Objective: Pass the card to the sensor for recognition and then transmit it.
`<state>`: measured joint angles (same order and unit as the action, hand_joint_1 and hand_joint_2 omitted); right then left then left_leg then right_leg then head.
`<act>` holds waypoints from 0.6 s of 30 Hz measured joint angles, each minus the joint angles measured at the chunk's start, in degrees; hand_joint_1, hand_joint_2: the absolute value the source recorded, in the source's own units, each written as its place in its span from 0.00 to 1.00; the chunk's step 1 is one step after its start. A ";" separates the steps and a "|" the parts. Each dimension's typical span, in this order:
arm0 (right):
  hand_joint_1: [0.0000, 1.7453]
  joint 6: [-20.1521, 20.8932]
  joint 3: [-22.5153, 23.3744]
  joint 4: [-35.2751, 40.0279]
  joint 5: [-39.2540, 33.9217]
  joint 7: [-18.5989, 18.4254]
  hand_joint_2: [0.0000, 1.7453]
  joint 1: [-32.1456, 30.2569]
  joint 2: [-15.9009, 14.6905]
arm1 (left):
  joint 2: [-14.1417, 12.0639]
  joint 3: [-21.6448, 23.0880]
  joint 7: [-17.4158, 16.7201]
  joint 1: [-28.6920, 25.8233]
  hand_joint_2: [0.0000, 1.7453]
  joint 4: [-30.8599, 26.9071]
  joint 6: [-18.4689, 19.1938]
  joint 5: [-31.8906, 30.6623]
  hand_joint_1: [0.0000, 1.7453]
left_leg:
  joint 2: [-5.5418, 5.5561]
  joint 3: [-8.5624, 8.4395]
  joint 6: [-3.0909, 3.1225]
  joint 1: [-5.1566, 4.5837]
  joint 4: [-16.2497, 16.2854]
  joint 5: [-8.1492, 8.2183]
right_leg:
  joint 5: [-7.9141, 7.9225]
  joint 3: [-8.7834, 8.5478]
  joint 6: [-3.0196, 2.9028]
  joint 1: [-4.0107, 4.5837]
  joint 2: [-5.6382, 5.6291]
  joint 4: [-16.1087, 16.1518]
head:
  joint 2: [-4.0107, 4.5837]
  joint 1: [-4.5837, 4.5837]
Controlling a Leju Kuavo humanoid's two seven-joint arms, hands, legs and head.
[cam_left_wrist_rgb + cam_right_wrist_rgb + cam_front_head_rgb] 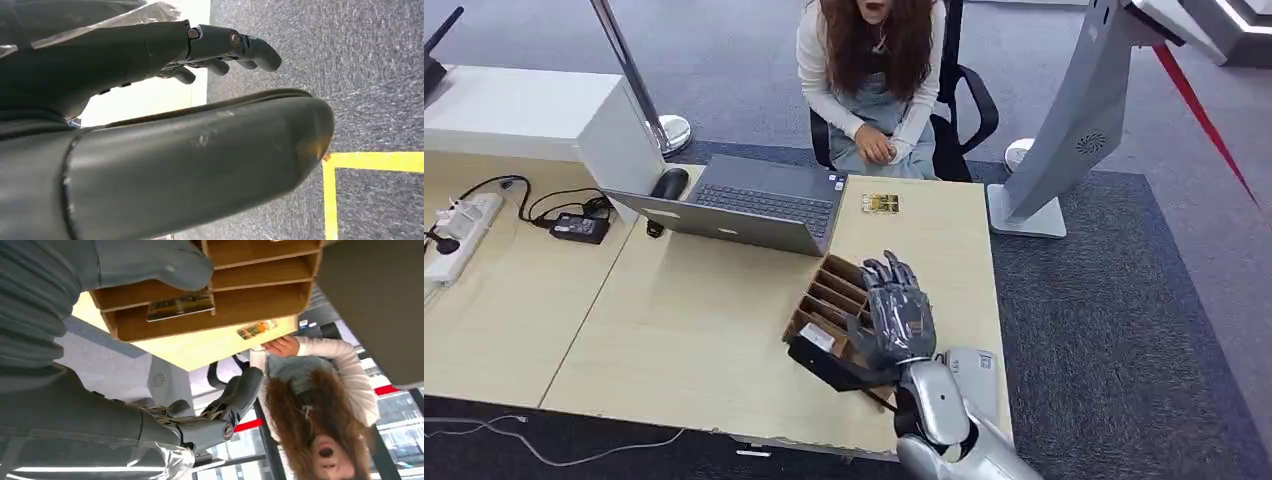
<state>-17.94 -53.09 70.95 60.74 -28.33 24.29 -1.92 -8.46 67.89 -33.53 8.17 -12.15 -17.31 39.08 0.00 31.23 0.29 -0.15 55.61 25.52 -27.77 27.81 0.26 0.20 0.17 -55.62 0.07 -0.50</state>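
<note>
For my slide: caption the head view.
Right hand hovers open over slotted brown cardboard card organizer on pale wooden table.

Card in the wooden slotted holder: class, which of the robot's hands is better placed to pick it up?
Right. The right hand hovers open over the wooden holder, near the card. The left hand hangs above carpet.

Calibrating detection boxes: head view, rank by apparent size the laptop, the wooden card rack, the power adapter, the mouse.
1. laptop
2. wooden card rack, partly hidden by the right hand
3. power adapter
4. mouse
</note>
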 joint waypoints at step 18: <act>0.35 -0.15 2.08 -1.81 2.05 -1.49 1.00 -1.81 -4.28 | -0.24 -0.79 -1.07 -0.13 0.00 0.00 0.02 -0.50 0.00 | 0.00 0.00 0.00 0.00 0.00 0.00 | 0.00 0.00 0.00 0.00 0.00 0.00 | 0.00 0.00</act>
<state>-18.10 -51.01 69.13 62.80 -29.81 22.47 -6.21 -8.70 67.10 -34.60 8.04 -12.15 -17.29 38.58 0.00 31.23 0.30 -0.15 55.62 25.52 -27.76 27.81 0.26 0.20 0.16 -55.62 0.07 -0.50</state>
